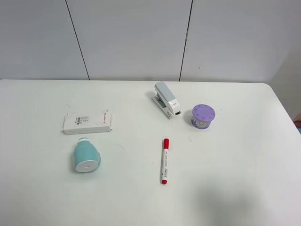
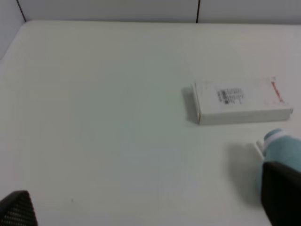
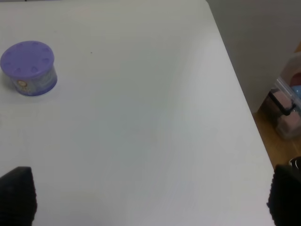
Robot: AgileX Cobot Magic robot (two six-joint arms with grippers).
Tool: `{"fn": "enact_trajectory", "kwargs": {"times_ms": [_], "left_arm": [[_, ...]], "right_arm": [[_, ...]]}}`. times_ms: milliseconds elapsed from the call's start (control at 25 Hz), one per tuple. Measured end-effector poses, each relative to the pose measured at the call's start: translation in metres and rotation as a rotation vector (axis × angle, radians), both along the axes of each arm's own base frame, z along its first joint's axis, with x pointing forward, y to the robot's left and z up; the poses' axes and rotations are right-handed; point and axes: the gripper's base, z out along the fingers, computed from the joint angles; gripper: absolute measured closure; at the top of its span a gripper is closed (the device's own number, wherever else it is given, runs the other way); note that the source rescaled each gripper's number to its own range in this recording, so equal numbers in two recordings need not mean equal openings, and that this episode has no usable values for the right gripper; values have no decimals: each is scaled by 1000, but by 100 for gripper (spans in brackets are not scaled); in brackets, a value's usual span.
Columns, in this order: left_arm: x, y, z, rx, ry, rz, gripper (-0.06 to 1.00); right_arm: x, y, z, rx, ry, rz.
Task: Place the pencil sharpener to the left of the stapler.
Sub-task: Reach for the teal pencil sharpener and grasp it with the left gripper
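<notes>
While holding the left fingers [image 2: 282,197] and right fingers [image 3: 16,195] spread wide and empty, leaving the pencil sharpener [image 1: 87,157] lying untouched on the desk [image 1: 235,188], just in front of the white box [image 1: 88,123], well apart from the stapler [image 1: 167,100], with the whole move waiting.

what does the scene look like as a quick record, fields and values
pencil sharpener: teal, on its side, front left of the table, ungripped
white box: flat, just behind the pencil sharpener, apart from it
stapler: back centre, set at an angle
purple tin: right of the stapler, not touching it
red marker: lying in front of the stapler
left gripper: open, empty, near the pencil sharpener
right gripper: open, empty, over the table's right side
</notes>
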Motion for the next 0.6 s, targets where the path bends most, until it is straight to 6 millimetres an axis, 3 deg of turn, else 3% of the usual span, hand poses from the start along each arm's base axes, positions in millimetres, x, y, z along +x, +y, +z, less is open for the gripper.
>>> {"fn": "enact_trajectory", "kwargs": {"times_ms": [160,320,480,600], "left_arm": [[21,-4,25,-32,-78,-33,3],[62,-9,38,-104,-2,-63,3],[113,-14,32,-196,191,-73,3],[146,-18,17,-259,331,-67,3]], "right_arm": [[0,0,0,0,0,0],[0,0,0,0,0,0],[0,0,0,0,0,0],[0,0,0,0,0,0]]}}
